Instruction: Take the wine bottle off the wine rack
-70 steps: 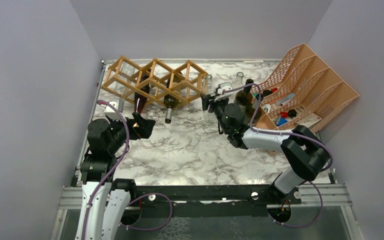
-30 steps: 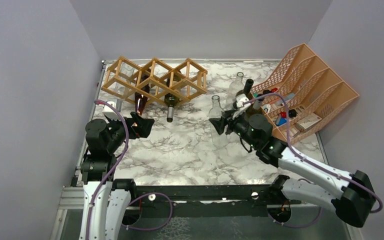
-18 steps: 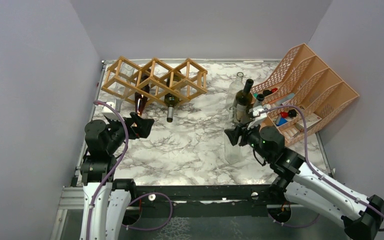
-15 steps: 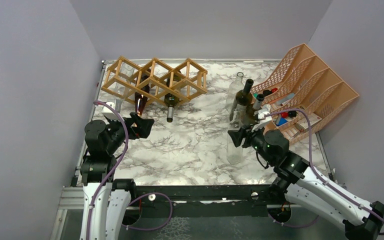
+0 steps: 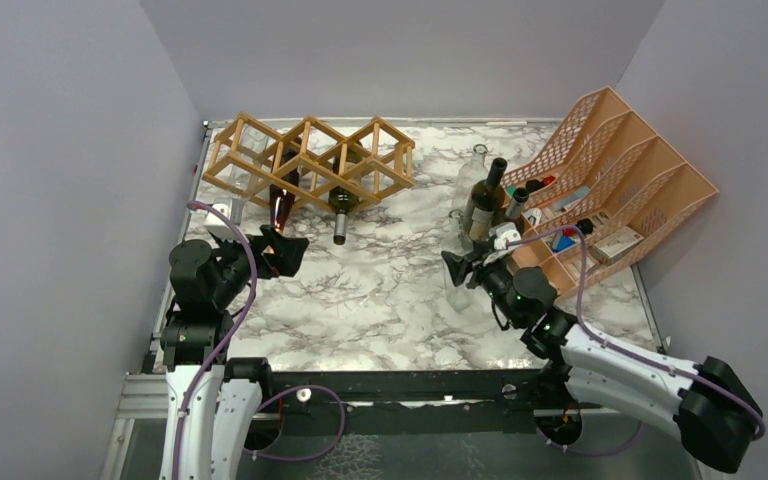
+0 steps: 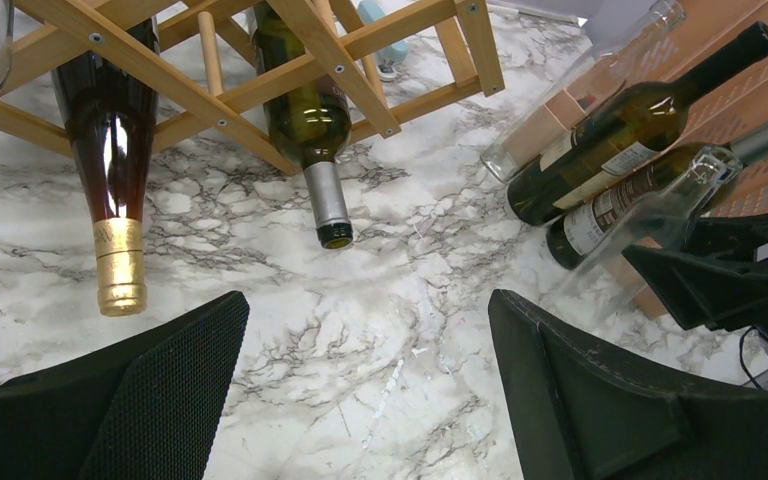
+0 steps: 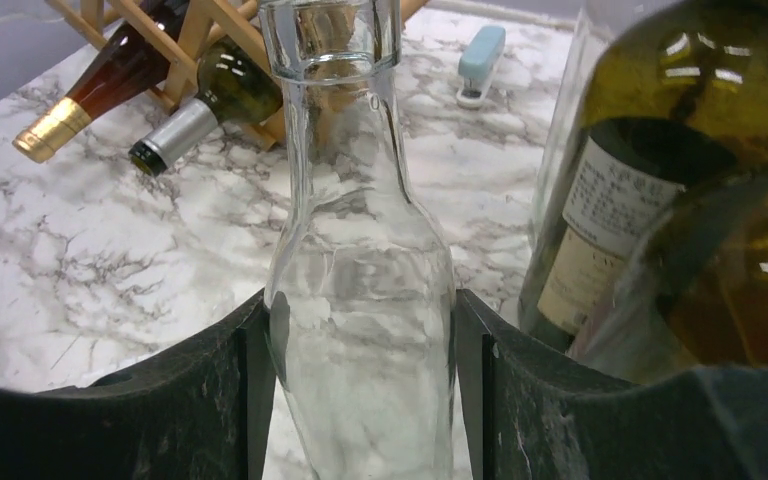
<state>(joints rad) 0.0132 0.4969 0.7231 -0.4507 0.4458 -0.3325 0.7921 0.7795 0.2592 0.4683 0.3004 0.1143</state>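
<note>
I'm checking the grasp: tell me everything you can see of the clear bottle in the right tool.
The clear bottle is colourless glass, apparently empty: narrow neck, thick-rimmed uncapped mouth, rounded shoulders. It stands upright, its body clamped between the fingers of the right tool, above the marble table and close beside a dark labelled bottle. Its base is hidden.

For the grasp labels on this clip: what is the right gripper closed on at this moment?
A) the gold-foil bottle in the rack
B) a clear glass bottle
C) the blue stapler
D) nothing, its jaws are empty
B: the right wrist view shows the clear glass bottle pinched between the two fingers of the right gripper, while the gold-foil bottle lies in the wine rack.
</note>
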